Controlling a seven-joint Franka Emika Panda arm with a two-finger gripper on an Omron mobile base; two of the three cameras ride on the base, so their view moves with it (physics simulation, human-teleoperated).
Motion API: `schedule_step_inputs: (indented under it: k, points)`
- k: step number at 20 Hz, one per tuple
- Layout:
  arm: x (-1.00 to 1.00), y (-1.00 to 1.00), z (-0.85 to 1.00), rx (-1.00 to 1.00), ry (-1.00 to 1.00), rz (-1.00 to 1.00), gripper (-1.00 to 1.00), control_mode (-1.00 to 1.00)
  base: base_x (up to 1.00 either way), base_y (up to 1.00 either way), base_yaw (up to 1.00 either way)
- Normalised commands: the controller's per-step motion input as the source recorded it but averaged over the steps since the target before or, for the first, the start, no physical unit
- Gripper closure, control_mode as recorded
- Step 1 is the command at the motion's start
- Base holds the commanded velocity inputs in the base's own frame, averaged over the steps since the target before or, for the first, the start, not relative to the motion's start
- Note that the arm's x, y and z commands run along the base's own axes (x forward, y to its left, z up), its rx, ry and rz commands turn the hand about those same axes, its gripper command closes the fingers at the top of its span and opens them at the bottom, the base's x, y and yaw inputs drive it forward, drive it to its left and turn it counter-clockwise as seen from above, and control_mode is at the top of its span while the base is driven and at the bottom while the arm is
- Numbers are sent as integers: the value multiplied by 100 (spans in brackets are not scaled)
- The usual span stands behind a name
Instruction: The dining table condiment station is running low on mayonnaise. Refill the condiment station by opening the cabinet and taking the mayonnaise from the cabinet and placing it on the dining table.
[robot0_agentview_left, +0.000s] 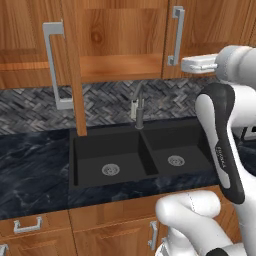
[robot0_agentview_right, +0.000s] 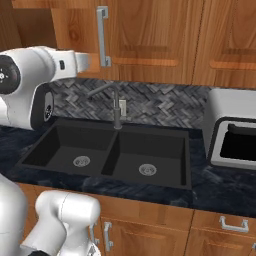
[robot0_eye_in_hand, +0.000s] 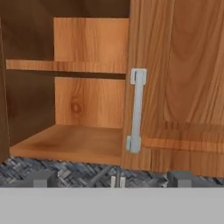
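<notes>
The cabinet (robot0_eye_in_hand: 87, 100) is an upper wall unit of brown wood. Its left door (robot0_agentview_left: 76, 75) stands swung out toward me, with the long silver handle (robot0_agentview_left: 54, 67) on its face. Two bare wooden shelves show inside, and the mayonnaise is hidden or out of view. The right door (robot0_eye_in_hand: 183, 87) is closed, with its bar handle (robot0_eye_in_hand: 136, 109) upright. My gripper (robot0_eye_in_hand: 111, 180) is open, its dark fingertips (robot0_eye_in_hand: 41, 179) wide apart with nothing between them. It hangs level in front of the closed door, just below its handle (robot0_agentview_left: 175, 35). The dining table is out of view.
A black double sink (robot0_agentview_left: 135, 155) with a grey faucet (robot0_agentview_left: 138, 107) lies under the cabinet in a dark marble counter (robot0_agentview_left: 30, 165). A white appliance (robot0_agentview_right: 232, 130) stands on the counter to the right. Drawers with short handles (robot0_agentview_left: 27, 226) run below.
</notes>
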Motion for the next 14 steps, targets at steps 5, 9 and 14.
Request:
schedule_step_inputs:
  k: [5,9,14]
  points:
    - [0,-53,0,3,-7,-10,-100,-100,0,0,0]
    - [0,-63,0,8,-11,-2,-100,-100,0,0,0]
    - [2,-21,3,1,-8,0,-100,-100,0,0,0]
